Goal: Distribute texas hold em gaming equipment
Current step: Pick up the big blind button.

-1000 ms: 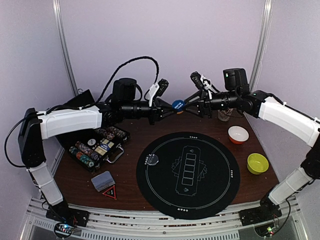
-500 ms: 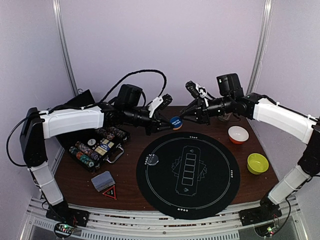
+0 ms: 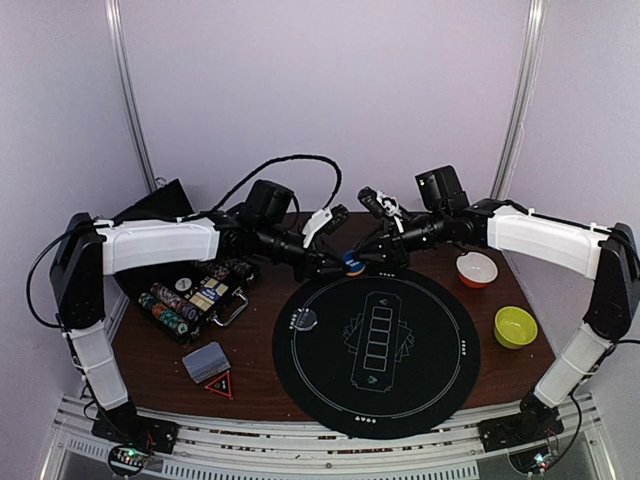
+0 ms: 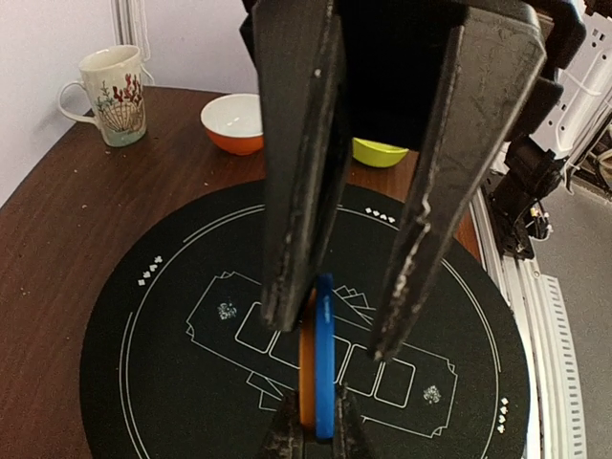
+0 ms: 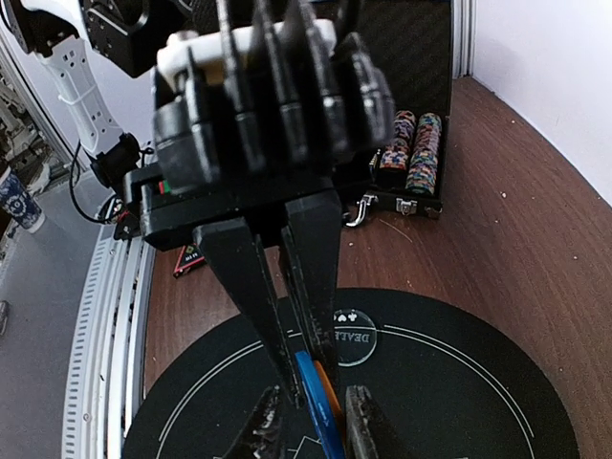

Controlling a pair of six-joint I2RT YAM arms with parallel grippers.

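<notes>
A blue button (image 4: 326,354) and an orange button (image 4: 306,378) stand on edge, face to face, just above the far rim of the black round mat (image 3: 400,400). My left gripper (image 4: 316,435) is shut on the pair, its tips pinching both. My right gripper (image 5: 313,426) is open and straddles the same buttons (image 3: 351,266) from the opposite side, with a gap on each side. A clear dealer button (image 3: 304,319) lies on the mat's left part. Stripe-edged chips fill an open case (image 3: 195,290), and a deck of cards (image 3: 205,361) lies near the front left.
An orange bowl (image 3: 476,268) and a green bowl (image 3: 515,326) sit right of the mat. A patterned mug (image 4: 115,81) stands at the back right. A red triangular marker (image 3: 220,384) lies by the deck. Both arms cross over the table's back half.
Both grippers have come down and forward together, from high near the back wall to the mat's far rim, the buttons carried along between them.
</notes>
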